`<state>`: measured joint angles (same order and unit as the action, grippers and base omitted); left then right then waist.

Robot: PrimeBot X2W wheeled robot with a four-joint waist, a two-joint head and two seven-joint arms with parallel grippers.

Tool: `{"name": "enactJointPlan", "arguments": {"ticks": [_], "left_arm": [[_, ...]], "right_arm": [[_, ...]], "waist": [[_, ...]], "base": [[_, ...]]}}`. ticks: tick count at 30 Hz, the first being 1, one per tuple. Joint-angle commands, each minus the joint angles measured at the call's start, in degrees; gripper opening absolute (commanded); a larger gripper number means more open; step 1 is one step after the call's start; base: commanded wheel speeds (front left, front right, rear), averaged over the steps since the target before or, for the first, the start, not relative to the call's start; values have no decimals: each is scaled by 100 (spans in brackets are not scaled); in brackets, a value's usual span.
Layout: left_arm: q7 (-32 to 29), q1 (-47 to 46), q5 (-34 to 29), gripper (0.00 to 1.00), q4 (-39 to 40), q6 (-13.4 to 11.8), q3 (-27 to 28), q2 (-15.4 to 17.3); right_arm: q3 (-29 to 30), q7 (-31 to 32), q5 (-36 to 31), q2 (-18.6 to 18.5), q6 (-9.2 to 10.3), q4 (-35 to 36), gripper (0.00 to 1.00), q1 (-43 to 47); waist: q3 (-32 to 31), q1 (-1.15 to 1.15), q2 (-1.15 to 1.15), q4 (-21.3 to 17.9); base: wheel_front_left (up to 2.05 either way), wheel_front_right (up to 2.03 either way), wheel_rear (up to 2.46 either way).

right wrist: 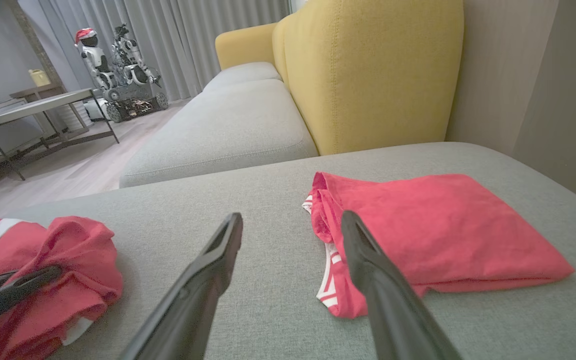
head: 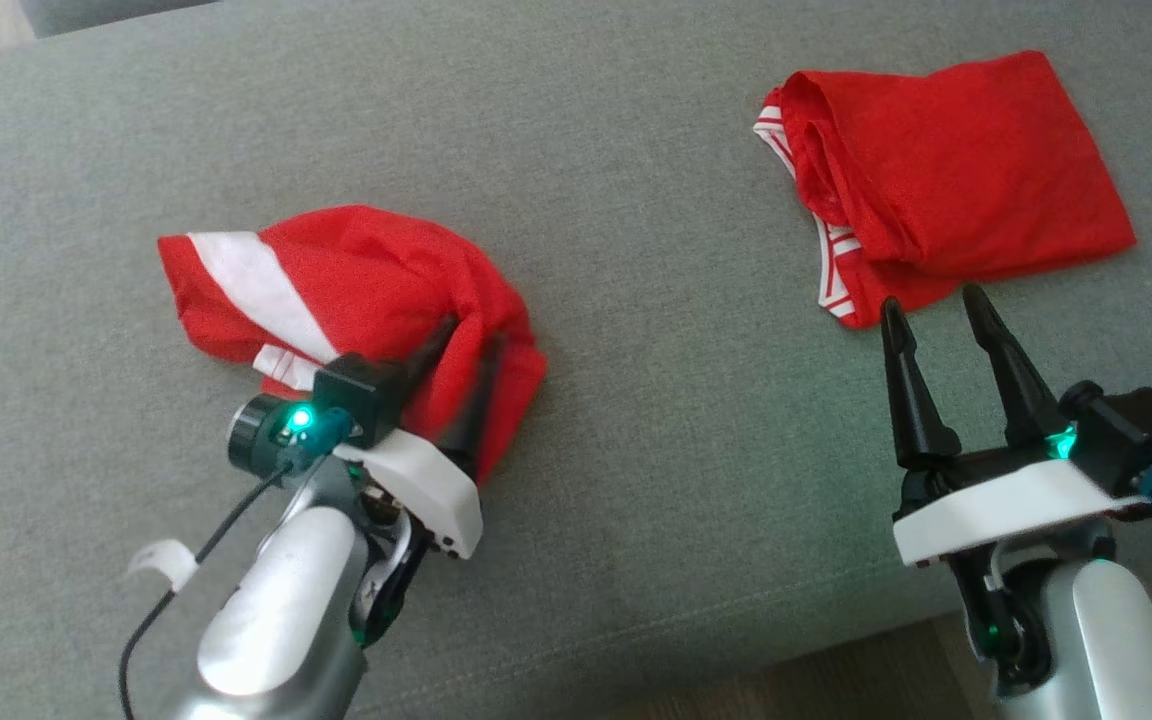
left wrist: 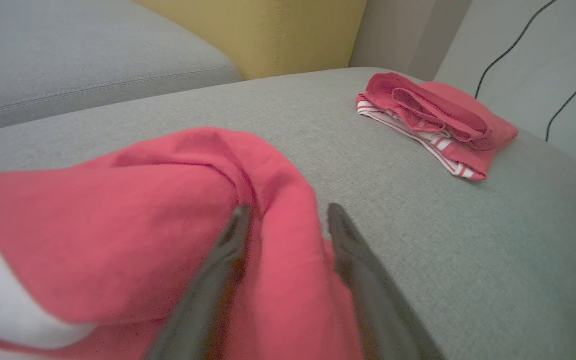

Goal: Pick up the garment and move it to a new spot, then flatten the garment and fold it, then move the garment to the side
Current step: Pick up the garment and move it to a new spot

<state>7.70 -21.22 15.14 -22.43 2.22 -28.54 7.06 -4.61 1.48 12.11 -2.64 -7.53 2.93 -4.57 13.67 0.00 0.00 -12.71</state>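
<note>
A wide grey cushion (head: pixel 636 400) holds two red garments, well apart. The crumpled garment (head: pixel 356 270) lies bunched in a loose heap on the left part of the cushion, with a broad white stripe (head: pixel 256 285) running across its left end and a striped hem poking out beneath it. The left gripper (head: pixel 473 335) reaches over the near right side of this heap with its dark fingers pointing into the cloth. In the left wrist view the jaws stand apart, and a raised ridge of the red cloth sits between them; the fingers are blurred there, and it cannot be told whether either one presses on the cloth. The heap rests on the cushion.

The folded garment (head: pixel 966 170) lies flat at the far right of the cushion, a rough rectangle with a red-and-white striped edge showing along its left side. The right gripper (head: pixel 933 300) hovers over the cushion just in front of it, jaws spread wide and holding nothing, fingertips pointing at its near striped corner.

Beyond the cushion, the right wrist view shows a yellow backrest (right wrist: pixel 368 65) and a second grey seat (right wrist: pixel 228 130).
</note>
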Motion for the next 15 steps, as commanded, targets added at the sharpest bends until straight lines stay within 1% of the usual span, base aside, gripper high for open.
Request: {"name": "enactJointPlan", "arguments": {"ticks": [1, 4, 6, 10, 12, 13, 15], "left_arm": [[127, -263, 4, 100, 131, 29, 141, 12], [284, -238, 18, 100, 139, 41, 93, -35], [379, -193, 15, 100, 238, 1, 93, -46], [520, -37, 41, 100, 601, -189, 227, -16], [565, 64, 67, 100, 798, -339, 360, 22], [565, 64, 67, 100, 798, -339, 360, 22], [592, 190, 122, 100, 961, -522, 543, 68]], "right_arm": [[-128, -86, 41, -23, 4, 161, 100, -215], [-90, -102, 4, -23, 4, 112, 100, -231], [-70, -96, -34, -23, 4, 99, 100, -232], [-25, -59, -115, -23, 4, 99, 100, -224], [-4, -28, -162, -23, 4, 104, 100, -216], [-4, -28, -162, -23, 4, 104, 100, -216], [32, 5, -210, -23, 4, 107, 100, -198]], "waist": [[13, 0, 0, -12], [-55, 0, 0, 77], [-129, 0, 0, 172], [-280, 0, 0, 407], [-360, 0, 0, 526], [-360, 0, 0, 526], [-438, 0, 0, 651]], "base": [[0, 0, 0], [0, 0, 0], [0, 0, 0], [0, 0, 0], [0, 0, 0], [0, 0, 0], [0, 0, 0]]}}
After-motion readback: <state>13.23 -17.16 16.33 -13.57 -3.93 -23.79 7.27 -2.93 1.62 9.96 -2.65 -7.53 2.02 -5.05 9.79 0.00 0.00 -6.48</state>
